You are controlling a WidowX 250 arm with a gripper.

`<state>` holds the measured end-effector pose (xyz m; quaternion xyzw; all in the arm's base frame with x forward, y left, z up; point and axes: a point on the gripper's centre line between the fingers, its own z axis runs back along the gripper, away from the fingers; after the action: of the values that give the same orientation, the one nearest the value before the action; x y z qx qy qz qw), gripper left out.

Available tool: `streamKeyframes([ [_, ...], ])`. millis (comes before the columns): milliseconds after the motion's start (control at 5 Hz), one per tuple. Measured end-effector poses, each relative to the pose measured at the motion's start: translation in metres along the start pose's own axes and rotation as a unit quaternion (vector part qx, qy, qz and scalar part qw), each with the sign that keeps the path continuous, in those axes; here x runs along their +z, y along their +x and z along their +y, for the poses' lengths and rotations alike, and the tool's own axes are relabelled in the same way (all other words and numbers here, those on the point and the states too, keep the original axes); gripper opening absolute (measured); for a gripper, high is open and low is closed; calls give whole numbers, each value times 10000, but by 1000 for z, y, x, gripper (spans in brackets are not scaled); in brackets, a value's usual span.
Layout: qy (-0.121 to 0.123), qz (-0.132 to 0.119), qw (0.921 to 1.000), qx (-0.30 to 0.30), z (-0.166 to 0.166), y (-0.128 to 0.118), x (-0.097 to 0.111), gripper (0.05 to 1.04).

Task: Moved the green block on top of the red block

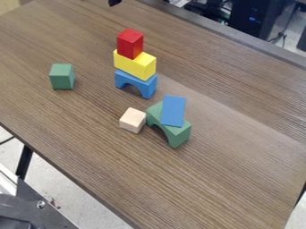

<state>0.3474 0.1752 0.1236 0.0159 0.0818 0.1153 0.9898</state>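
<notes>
Red block, top tier of a stack, awaiting the green block.
Camera view: the blue arch (pixel 149 88) serves as a base, the yellow block (pixel 135 65) as a middle tier, lifting the upright red block (pixel 129 44), whose top would be the seat. The green block (pixel 61 78) stands well apart on the table (pixel 227 179), probably leaving room for a grasp. The gripper (pixel 114 2) hangs at the top edge; whether it is open or closed cannot be told.
</notes>
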Motion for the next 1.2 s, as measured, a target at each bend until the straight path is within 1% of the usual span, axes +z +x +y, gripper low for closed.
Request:
streamKeyframes([
  [200, -73, 250, 9997, -21, -2, 1, -18, 997],
  [400, -298, 430, 9986, 29, 0, 1, -36, 997],
  [600, -442, 451, 9959, 652, 20, -7, -62, 997],
  [800, -520, 282, 9913, 1177, 47, -11, -67, 997],
  [1000, -541, 353, 9881, 1398, 60, -20, -78, 997],
  [1200, -464, 411, 9891, 1335, 55, -41, -83, 997],
])
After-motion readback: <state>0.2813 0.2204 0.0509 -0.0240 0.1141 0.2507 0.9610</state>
